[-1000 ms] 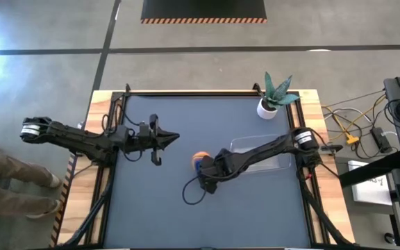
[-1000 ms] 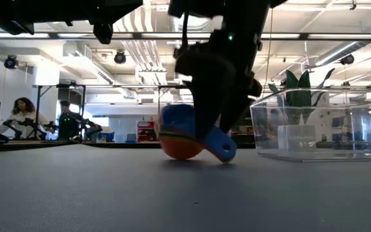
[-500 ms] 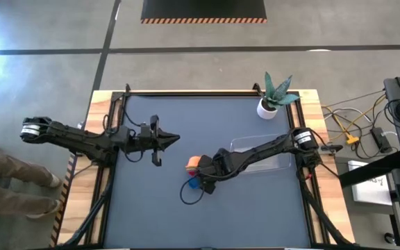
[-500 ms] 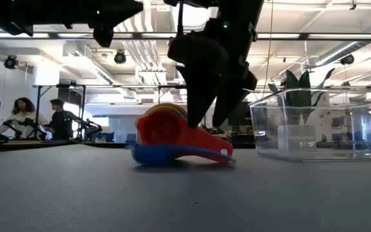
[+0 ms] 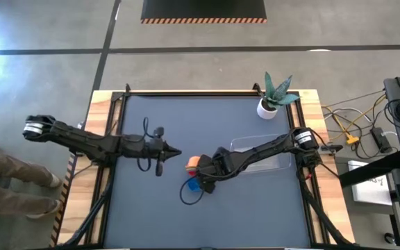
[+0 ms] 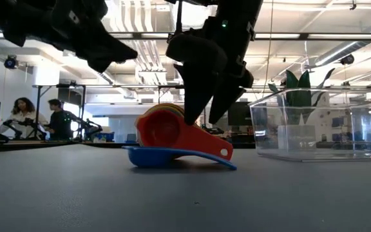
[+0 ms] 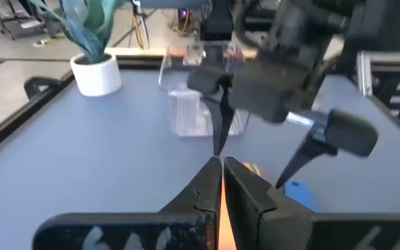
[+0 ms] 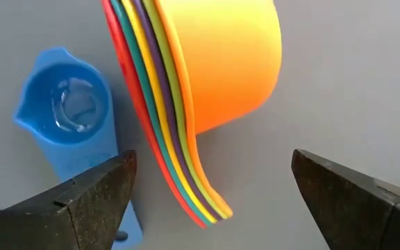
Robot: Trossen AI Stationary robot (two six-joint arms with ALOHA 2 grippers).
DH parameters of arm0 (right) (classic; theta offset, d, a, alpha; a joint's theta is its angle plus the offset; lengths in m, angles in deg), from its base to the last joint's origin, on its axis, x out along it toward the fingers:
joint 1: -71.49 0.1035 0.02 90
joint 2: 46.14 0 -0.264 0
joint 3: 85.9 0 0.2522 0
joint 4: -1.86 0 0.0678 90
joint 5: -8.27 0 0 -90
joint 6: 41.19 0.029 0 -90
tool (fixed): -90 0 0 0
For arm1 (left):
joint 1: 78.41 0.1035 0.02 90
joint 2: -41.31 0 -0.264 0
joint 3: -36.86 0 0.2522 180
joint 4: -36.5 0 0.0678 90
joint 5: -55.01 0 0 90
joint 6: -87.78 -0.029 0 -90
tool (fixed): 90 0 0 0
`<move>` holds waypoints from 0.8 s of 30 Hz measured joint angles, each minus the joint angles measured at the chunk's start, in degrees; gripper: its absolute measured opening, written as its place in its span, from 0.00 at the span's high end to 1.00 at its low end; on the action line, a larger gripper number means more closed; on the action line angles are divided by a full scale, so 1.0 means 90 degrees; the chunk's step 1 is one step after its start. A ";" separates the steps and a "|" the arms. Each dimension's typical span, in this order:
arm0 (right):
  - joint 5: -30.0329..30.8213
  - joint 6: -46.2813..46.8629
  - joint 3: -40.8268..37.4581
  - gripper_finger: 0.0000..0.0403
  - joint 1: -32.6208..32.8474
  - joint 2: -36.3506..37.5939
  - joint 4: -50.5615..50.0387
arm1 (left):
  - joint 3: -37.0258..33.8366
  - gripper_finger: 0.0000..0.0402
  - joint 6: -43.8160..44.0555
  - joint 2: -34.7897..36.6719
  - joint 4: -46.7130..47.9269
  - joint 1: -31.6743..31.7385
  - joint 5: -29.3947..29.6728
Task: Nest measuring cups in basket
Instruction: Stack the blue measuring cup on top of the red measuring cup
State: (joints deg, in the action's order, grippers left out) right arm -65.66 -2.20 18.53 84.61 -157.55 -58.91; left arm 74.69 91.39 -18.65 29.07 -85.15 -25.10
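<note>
I see the right gripper [image 8: 210, 194] spread wide over the stacked cups [image 8: 200, 90], blue cup [image 8: 68, 111] beside; left gripper [image 7: 221, 182] pinched narrow nearby.

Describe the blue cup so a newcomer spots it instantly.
Find the clear basket on the dark table's right side. Left of it, under the right gripper, lies a nested cup stack on its side. The blue cup sits alone beside it, upright and empty.

White plant pot [image 5: 267, 107] at table's [image 5: 151, 208] far-right corner — people [image 6: 21, 116] in bkgd.
</note>
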 joint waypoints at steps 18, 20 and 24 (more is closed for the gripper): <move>0.0569 0.0116 0.0000 0.08 0.0021 0.0932 -0.0407 | 0.1060 0.71 -0.0493 -0.2346 0.0952 -0.0580 0.0005; 0.0572 0.0191 0.0000 0.08 0.0043 0.1029 -0.0423 | 0.1387 0.61 -0.0413 -0.2544 0.1413 -0.0580 0.0159; 0.0573 0.0255 0.0000 0.08 0.0129 0.1168 -0.0430 | 0.1969 0.40 -0.0244 -0.2908 0.2261 -0.0600 0.0570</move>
State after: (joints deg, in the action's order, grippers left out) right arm -60.50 0.09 18.53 85.76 -147.04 -62.78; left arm 92.42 89.19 -44.82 49.42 -90.56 -19.97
